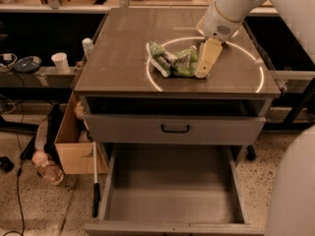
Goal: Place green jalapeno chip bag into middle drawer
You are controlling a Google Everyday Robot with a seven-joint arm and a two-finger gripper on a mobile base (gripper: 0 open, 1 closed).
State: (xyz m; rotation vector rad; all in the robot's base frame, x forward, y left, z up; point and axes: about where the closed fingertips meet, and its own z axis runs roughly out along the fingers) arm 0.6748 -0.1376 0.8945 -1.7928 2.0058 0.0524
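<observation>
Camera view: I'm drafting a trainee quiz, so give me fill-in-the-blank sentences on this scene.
The green jalapeno chip bag lies on the ___ of the cabinet. The gripper is low over the cabinet, right beside the ___. The middle drawer stands ___, its floor bare.
Missing words: top; bag; open.

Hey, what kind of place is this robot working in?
Probably a lab or workshop: a grey metal drawer cabinet, cluttered benches behind it, and a cardboard box on the speckled floor. The gripper is beside the green jalapeno chip bag on the cabinet top.
</observation>
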